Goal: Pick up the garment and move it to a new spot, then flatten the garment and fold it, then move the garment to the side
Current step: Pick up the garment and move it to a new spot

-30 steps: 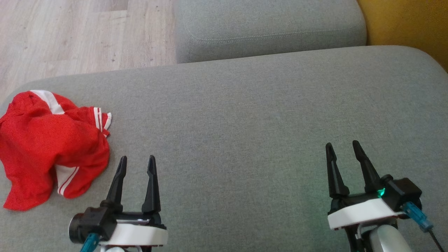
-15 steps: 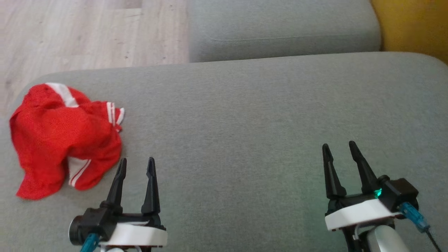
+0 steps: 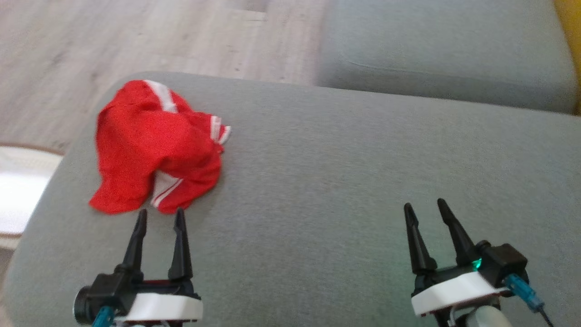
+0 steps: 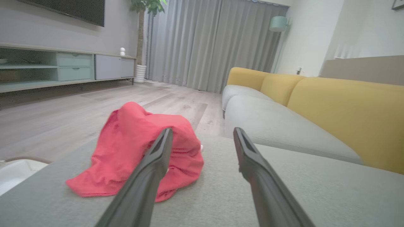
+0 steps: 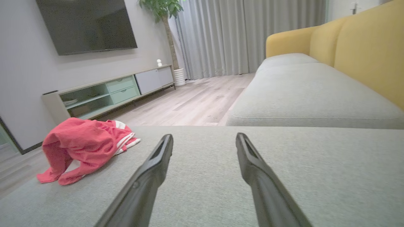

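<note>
The head camera has turned left, so the crumpled red garment [image 3: 154,145], itself unmoved at the left end of the grey cushion [image 3: 363,172], now lies just ahead of the left gripper [image 3: 160,212], whose fingers, like those of the right gripper [image 3: 424,204], stand apart and empty, so the pick-up seems ready to begin.

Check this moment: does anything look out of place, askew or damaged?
The red garment lies crumpled in a heap near the left edge of the grey cushion. The left gripper and right gripper are open, empty. Nothing looks spilled or damaged.
</note>
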Controlling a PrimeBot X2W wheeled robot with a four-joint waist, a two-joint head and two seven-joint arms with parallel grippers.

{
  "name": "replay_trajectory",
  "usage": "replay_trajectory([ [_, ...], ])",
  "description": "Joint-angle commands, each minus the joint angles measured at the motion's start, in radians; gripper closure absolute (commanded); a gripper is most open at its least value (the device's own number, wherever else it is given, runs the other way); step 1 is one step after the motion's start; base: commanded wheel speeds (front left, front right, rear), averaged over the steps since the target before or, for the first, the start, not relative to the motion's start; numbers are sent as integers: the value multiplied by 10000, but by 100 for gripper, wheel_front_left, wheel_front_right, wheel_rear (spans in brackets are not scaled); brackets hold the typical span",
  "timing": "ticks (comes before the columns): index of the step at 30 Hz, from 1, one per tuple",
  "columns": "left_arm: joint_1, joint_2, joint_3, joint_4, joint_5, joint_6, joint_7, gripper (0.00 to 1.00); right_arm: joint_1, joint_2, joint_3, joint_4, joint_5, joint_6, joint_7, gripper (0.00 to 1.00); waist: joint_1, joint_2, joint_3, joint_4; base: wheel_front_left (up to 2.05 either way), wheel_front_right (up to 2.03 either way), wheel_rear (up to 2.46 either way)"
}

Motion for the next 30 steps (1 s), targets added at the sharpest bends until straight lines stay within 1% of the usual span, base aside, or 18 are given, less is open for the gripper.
replay_trajectory([
  [1,-149,-8,425,-243,88,-31,-95,0,-259,-68,295,-278,41,77,-111,0,0,0,-153,600,0,0,0],
  [9,52,-9,845,-210,288,-186,-95,0,-169,-68,642,-207,218,77,-111,0,0,0,-352,1721,0,0,0],
  [14,97,-9,1006,-204,381,-271,-95,0,-131,-68,873,-187,341,77,-111,0,0,0,-392,2226,0,0,0],
  [22,159,-9,1239,-343,366,-265,-95,0,-390,-68,1273,-90,415,77,-111,0,0,0,-159,2460,0,0,0],
  [30,33,-9,1368,-297,423,-281,-95,0,-430,-68,1203,-97,344,77,-111,0,0,0,-2,2486,0,0,0],
])
